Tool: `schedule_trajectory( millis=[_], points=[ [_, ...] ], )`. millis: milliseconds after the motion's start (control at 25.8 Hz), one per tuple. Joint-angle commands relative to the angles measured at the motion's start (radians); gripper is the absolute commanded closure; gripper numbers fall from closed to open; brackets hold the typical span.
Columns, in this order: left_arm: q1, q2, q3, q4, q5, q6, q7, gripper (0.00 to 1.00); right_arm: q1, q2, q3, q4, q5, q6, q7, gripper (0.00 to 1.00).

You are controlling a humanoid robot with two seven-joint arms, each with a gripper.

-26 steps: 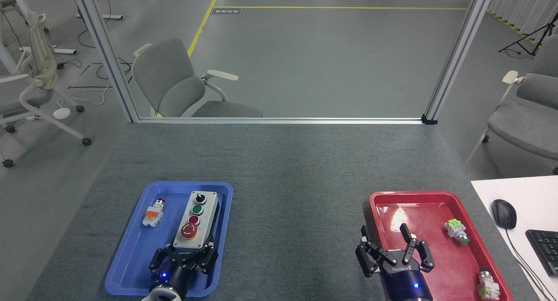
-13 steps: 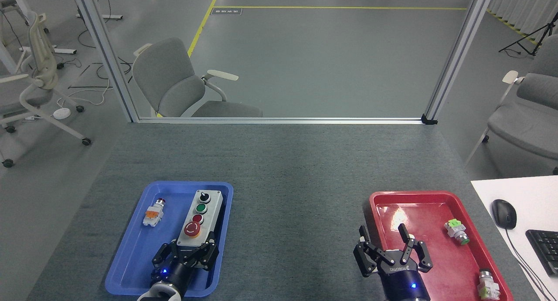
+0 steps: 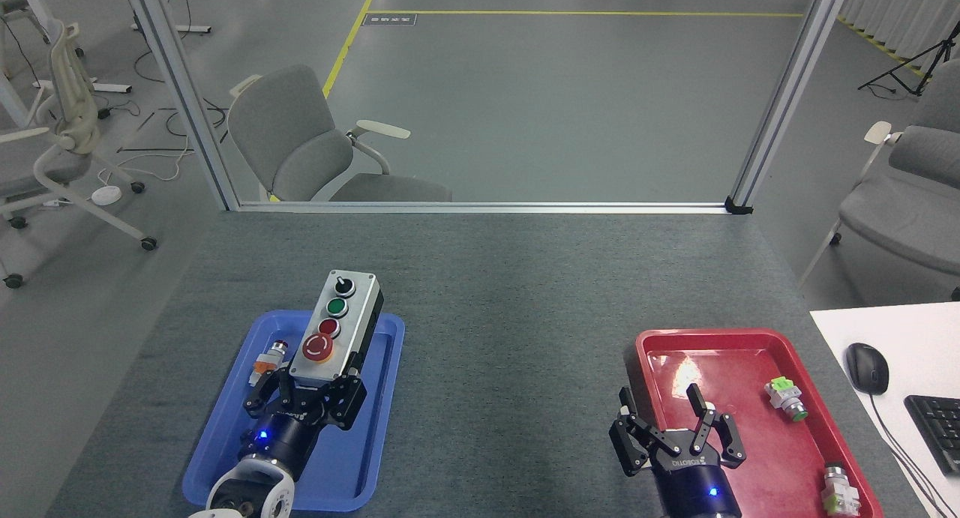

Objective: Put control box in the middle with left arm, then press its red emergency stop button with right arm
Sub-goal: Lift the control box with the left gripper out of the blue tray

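Observation:
The control box (image 3: pixel 335 323) is light grey with a black base and is lifted above the blue tray (image 3: pixel 375 443). My left gripper (image 3: pixel 306 387) is shut on its near end. On its top run a black knob, a green button, a small red button and the red emergency stop button (image 3: pixel 318 346), which lies nearest the gripper. My right gripper (image 3: pixel 664 420) hovers open at the near left edge of the red tray (image 3: pixel 757 435) with nothing between its fingers. The middle (image 3: pixel 510 353) of the table is bare dark-grey felt.
A small orange-bodied push button (image 3: pixel 268 359) lies in the blue tray, partly behind my left gripper. Two green-bodied parts (image 3: pixel 785 397) (image 3: pixel 840 491) lie in the red tray. A mouse (image 3: pixel 867 368) and keyboard (image 3: pixel 937 428) sit on a white desk at right.
The left gripper has risen with the control box, carrying it up and toward the far edge of the blue tray. The right gripper has barely moved.

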Motion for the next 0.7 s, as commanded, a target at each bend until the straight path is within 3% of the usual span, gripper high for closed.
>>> schedule_trajectory(
  millis=[0,271,426,658],
  points=[
    [0.048,-0.002,-0.013,-0.092,0.000,-0.007,-0.026,1.00,0.000,0.000,0.000,0.000,0.000,0.001,0.000,0.02],
    [0.051,-0.074,-0.297,-0.087,-0.023,0.063,-0.037,1.00,0.000,0.011,-0.003,0.000,0.008,-0.002,0.000,0.02],
    [-0.029,-0.116,-0.438,0.008,-0.043,0.137,-0.052,1.00,0.001,0.015,-0.005,0.000,0.012,-0.002,0.000,0.02],
    [-0.130,-0.194,-0.469,0.203,-0.044,0.174,-0.048,1.00,0.003,0.017,-0.005,-0.002,0.012,-0.001,0.000,0.02]
  ],
)
